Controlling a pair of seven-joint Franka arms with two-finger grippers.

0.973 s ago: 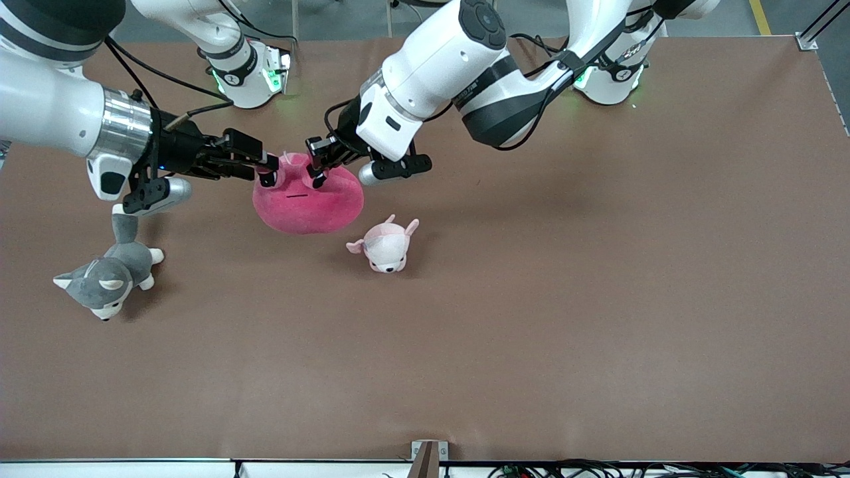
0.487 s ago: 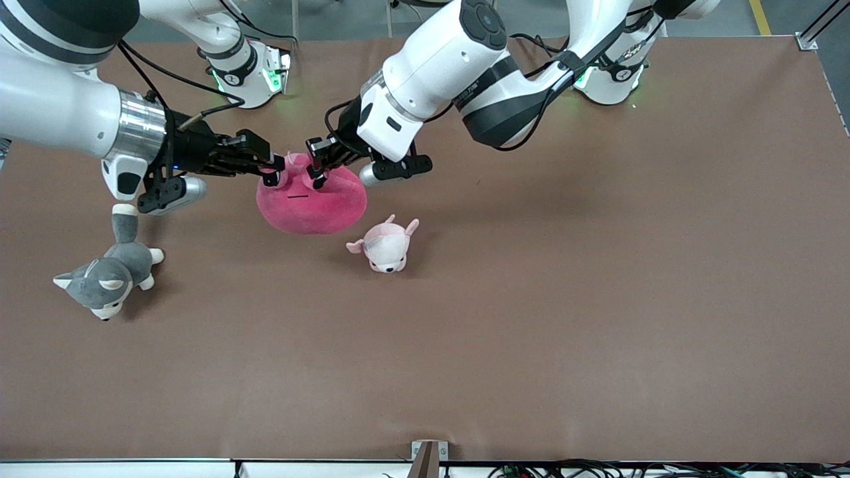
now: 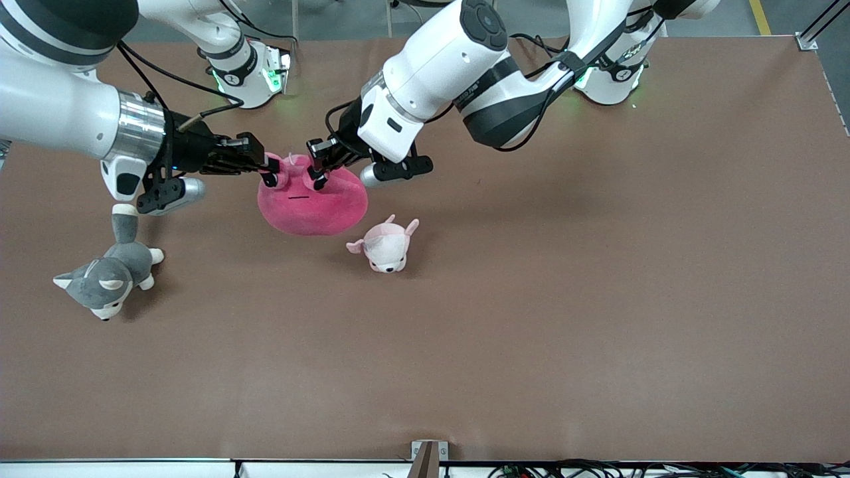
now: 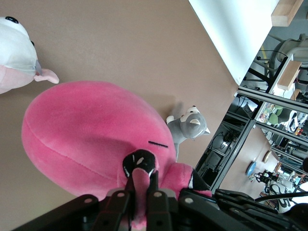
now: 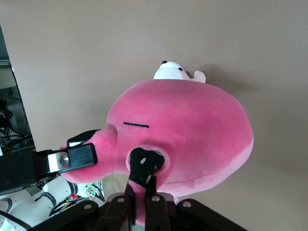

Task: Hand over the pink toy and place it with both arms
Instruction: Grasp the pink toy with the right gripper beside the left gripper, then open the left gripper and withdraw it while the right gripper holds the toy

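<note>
Pink toy [image 3: 312, 202] held aloft, pinched by left gripper [image 3: 317, 167] and right gripper [image 3: 271, 170], both clamped on it.

Lying on a brown table [image 3: 597, 299]: a small pale pink-and-white plush [image 3: 385, 247], snout toward the front camera, ears spread to either side. Well apart from it, toward the right arm's end: a grey-and-white dog plush [image 3: 109, 269], head nearest the front camera, tail pointing away from it, white paws sticking out. Seen again in the left wrist view: dog [image 4: 188, 129] and part of the pale plush [image 4: 19, 60]. Running along the table's near edge: black cables [image 3: 631, 470].
</note>
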